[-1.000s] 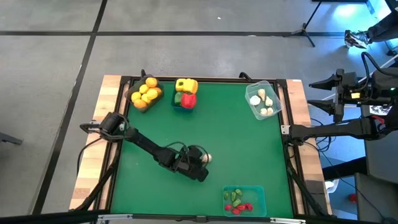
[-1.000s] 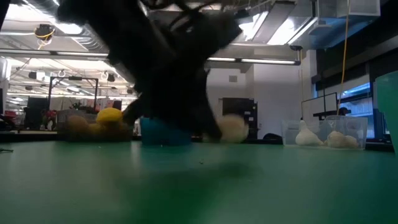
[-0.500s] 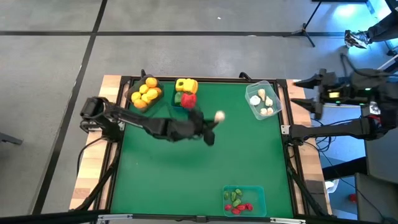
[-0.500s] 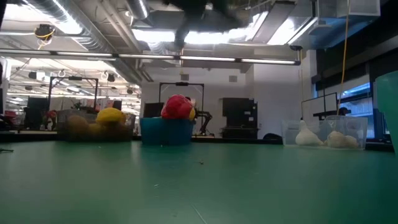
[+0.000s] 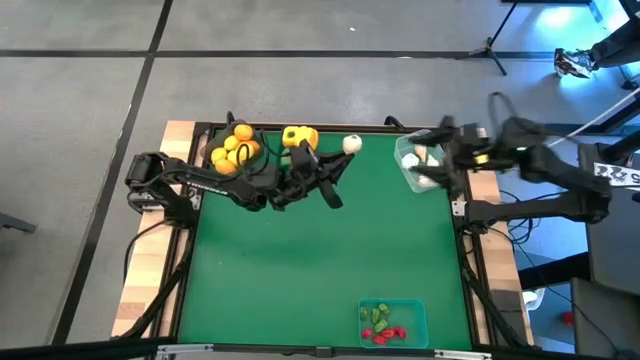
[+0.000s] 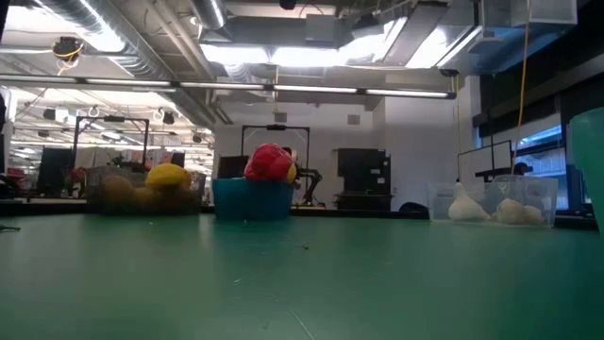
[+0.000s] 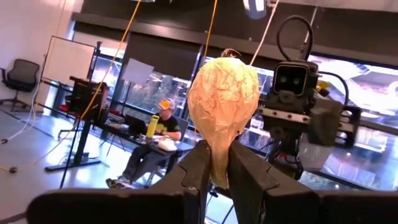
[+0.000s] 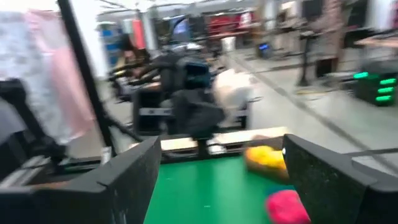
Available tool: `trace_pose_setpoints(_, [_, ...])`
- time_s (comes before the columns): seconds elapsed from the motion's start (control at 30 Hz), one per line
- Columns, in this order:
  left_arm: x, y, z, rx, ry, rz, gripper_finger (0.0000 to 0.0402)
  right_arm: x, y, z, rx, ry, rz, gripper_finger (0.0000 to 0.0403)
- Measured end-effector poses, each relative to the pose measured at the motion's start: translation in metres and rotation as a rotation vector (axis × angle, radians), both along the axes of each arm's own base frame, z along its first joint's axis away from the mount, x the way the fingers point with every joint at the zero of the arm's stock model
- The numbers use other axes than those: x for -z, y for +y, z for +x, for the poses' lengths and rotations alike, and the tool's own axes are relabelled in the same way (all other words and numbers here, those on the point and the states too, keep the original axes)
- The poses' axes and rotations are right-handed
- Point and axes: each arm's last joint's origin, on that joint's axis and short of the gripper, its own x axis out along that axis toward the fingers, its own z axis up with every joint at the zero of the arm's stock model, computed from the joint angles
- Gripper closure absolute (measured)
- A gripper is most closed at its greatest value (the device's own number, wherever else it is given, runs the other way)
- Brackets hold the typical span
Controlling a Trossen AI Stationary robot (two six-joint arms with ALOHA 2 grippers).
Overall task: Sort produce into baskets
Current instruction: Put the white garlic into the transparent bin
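Pinching a garlic piece [image 5: 351, 144] | left gripper [image 5: 341, 157] is hovering upper centre | right gripper [image 5: 437, 165] is gaping wide over clear basket [image 5: 441, 144]

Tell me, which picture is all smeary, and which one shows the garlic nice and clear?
Right wrist view: smeared all over, with the left arm's pincer and the red pepper as soft blobs. Left wrist view: the garlic piece is crisp between the pincer's fingers. High view: the right arm is streaked above the clear basket.

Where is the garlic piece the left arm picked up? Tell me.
The garlic piece is held in the left gripper, raised near the table's far edge, between the blue bin and the clear bin.
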Motion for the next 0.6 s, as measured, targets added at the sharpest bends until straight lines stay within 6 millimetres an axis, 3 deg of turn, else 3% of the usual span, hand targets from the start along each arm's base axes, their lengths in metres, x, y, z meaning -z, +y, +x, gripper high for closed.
trace_pose_setpoints(0.27, [0.000, 0.000, 0.001, 0.047, 0.001, 0.024, 0.0353, 0.014, -0.006, 0.075, -0.194, -0.069, 0.046, 0.0075])
trace_pose_setpoints(0.43, [0.000, -0.001, 0.001, 0.062, 0.008, 0.047, 0.0353, 0.022, -0.010, 0.096, -0.195, -0.058, 0.053, 0.0075])
trace_pose_setpoints(0.6, [0.000, -0.002, 0.001, 0.078, 0.007, 0.054, 0.0353, 0.023, -0.014, 0.104, -0.161, -0.089, 0.041, 0.0075])
